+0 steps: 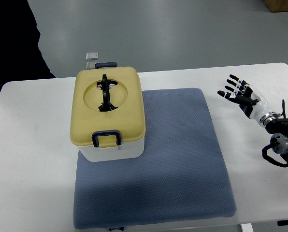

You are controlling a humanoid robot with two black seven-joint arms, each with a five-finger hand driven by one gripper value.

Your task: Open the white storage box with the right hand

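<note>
Yellow lid [108, 107] shut on storage box [116, 149]; right hand [241, 96] spread, empty, well right of box; best reaching front latch [107, 138] first

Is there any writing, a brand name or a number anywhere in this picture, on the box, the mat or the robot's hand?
None that can be read.
The storage box shows no print on its yellow lid or white side.
The blue mat and white table are plain.
The right hand, fingers spread, carries no legible marks.
A small dark patch at the mat's near edge is too small to tell.
</note>
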